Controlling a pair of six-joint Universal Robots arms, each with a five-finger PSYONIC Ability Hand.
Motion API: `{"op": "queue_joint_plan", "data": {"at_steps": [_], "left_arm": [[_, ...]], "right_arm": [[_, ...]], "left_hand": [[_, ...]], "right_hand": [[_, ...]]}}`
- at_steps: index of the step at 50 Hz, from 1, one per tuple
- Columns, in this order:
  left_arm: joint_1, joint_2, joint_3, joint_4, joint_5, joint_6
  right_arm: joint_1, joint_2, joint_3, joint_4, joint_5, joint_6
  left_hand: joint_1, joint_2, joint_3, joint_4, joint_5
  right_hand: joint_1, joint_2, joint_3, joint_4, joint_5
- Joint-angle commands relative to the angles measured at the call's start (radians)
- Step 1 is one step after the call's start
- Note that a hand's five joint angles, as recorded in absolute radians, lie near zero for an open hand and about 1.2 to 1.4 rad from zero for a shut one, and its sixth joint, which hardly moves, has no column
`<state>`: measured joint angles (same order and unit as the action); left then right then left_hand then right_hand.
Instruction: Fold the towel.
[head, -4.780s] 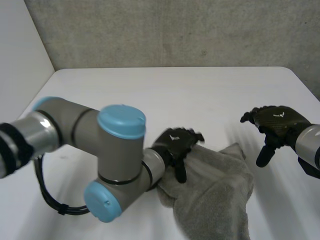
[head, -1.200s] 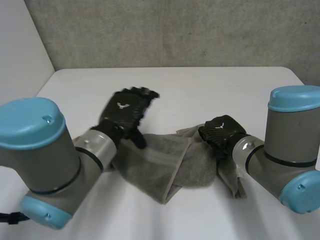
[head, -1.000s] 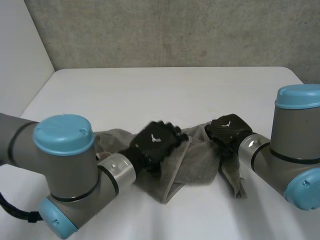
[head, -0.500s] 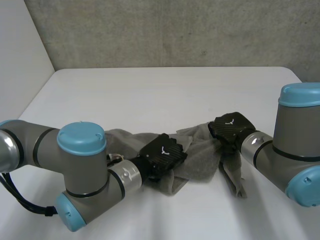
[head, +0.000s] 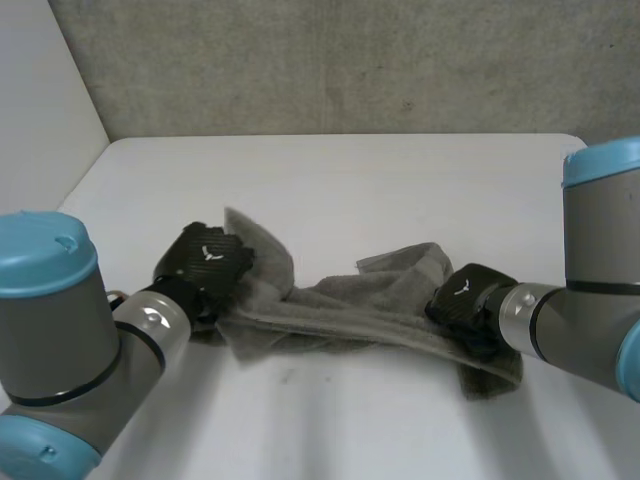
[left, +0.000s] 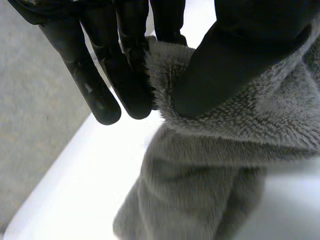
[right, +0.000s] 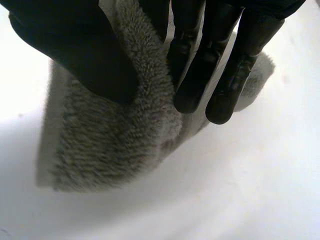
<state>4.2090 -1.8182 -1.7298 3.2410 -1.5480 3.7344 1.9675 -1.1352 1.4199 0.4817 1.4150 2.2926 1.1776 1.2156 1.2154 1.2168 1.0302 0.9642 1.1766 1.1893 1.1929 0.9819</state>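
Left hand (head: 205, 262) pinches one towel (head: 365, 300) end; right hand (head: 462, 297) pinches the other; bunched folds hide its corners.

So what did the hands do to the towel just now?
The left hand slid from the middle of the towel out to the left, pinching that end in its fingers and pulling the towel into a long strip. The right hand dropped a little nearer, still pinching the right end. The hands hold the towel's ends up over the white table.
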Motion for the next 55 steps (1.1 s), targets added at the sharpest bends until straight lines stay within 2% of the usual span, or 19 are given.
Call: {"op": "queue_joint_plan", "data": {"at_steps": [1, 6, 8, 9, 11, 12, 13, 16, 20, 22, 33, 37, 41, 47, 48, 49, 50, 51, 55], "left_arm": [[0.028, -0.071, 0.142, -0.001, -0.018, -0.005], [0.043, -0.148, 0.374, 0.063, -0.024, -0.01], [0.048, -0.162, 0.47, 0.099, -0.034, -0.019], [0.051, -0.173, 0.571, 0.143, -0.046, -0.043], [0.051, -0.179, 0.665, 0.203, -0.061, -0.08], [0.054, -0.179, 0.746, 0.261, -0.076, -0.125], [0.06, -0.179, 0.807, 0.313, -0.087, -0.167], [0.069, -0.171, 0.863, 0.408, -0.102, -0.246], [0.077, -0.164, 0.858, 0.447, -0.107, -0.284], [0.078, -0.164, 0.845, 0.442, -0.109, -0.288], [0.085, -0.144, 0.369, 0.415, -0.116, -0.281], [0.08, -0.209, 0.189, 0.416, -0.118, -0.28], [0.069, -0.277, 0.138, 0.405, -0.124, -0.262], [0.045, -0.299, 0.078, 0.399, -0.126, -0.191], [0.045, -0.299, 0.078, 0.399, -0.126, -0.191], [0.04, -0.296, 0.067, 0.399, -0.126, -0.185], [0.037, -0.287, 0.062, 0.398, -0.126, -0.185], [0.037, -0.286, 0.062, 0.398, -0.126, -0.185], [0.036, -0.234, 0.033, 0.398, -0.126, -0.186]], "right_arm": [[0.031, 0.087, -0.198, -0.078, 0.021, 0.01], [0.059, 0.133, -0.407, -0.273, 0.098, 0.059], [0.06, 0.127, -0.516, -0.49, 0.154, 0.1], [0.06, 0.127, -0.516, -0.491, 0.154, 0.1], [0.06, 0.077, -0.53, -0.744, 0.176, 0.149], [0.06, 0.077, -0.53, -0.746, 0.176, 0.149], [0.059, 0.045, -0.515, -0.849, 0.176, 0.166], [0.059, 0.0, -0.475, -0.94, 0.176, 0.185], [0.06, -0.009, -0.457, -0.899, 0.173, 0.188], [0.059, -0.003, -0.447, -0.791, 0.17, 0.186], [0.047, 0.092, -0.32, -0.465, 0.073, 0.186], [0.047, 0.141, -0.263, -0.445, 0.042, 0.186], [0.045, 0.236, -0.216, -0.434, 0.018, 0.18], [0.037, 0.275, -0.205, -0.371, 0.016, 0.177], [0.031, 0.269, -0.207, -0.345, 0.016, 0.188], [0.019, 0.253, -0.204, -0.318, 0.013, 0.198], [0.019, 0.253, -0.203, -0.318, 0.013, 0.199], [0.008, 0.227, -0.197, -0.302, 0.013, 0.22], [-0.045, 0.129, -0.141, -0.298, -0.008, 0.367]], "left_hand": [[0.219, 0.181, 0.181, 0.179, 0.192], [0.219, 0.181, 0.181, 0.179, 0.192], [0.219, 0.181, 0.181, 0.179, 0.192], [0.219, 0.181, 0.181, 0.179, 0.192], [0.219, 0.181, 0.181, 0.179, 0.192], [0.219, 0.181, 0.181, 0.179, 0.192], [0.219, 0.181, 0.181, 0.179, 0.192], [0.219, 0.181, 0.181, 0.179, 0.192], [0.219, 0.181, 0.181, 0.179, 0.192], [0.219, 0.181, 0.181, 0.179, 0.192], [0.219, 0.181, 0.181, 0.179, 0.192], [0.219, 0.181, 0.181, 0.179, 0.192], [0.219, 0.181, 0.181, 0.179, 0.192], [0.219, 0.181, 0.181, 0.179, 0.192], [0.219, 0.181, 0.181, 0.179, 0.192], [0.219, 0.181, 0.181, 0.179, 0.192], [0.219, 0.181, 0.181, 0.179, 0.192], [0.219, 0.181, 0.181, 0.179, 0.192], [0.219, 0.181, 0.181, 0.179, 0.192]], "right_hand": [[0.432, 0.22, 0.207, 0.203, 0.24], [0.432, 0.22, 0.207, 0.203, 0.24], [0.432, 0.22, 0.207, 0.203, 0.24], [0.432, 0.22, 0.207, 0.203, 0.24], [0.432, 0.22, 0.207, 0.203, 0.24], [0.432, 0.22, 0.207, 0.203, 0.24], [0.432, 0.22, 0.207, 0.203, 0.24], [0.432, 0.22, 0.207, 0.203, 0.24], [0.432, 0.22, 0.207, 0.203, 0.24], [0.432, 0.22, 0.207, 0.203, 0.24], [0.432, 0.22, 0.207, 0.203, 0.24], [0.432, 0.22, 0.207, 0.203, 0.24], [0.432, 0.22, 0.207, 0.203, 0.24], [0.432, 0.22, 0.207, 0.203, 0.24], [0.23, 0.017, 0.005, 0.001, 0.037], [-0.345, -0.557, -0.57, -0.574, -0.537], [-0.351, -0.563, -0.576, -0.579, -0.543], [-0.618, -0.831, -0.843, -0.847, -0.81], [-0.782, -0.994, -1.007, -1.01, -0.974]]}}
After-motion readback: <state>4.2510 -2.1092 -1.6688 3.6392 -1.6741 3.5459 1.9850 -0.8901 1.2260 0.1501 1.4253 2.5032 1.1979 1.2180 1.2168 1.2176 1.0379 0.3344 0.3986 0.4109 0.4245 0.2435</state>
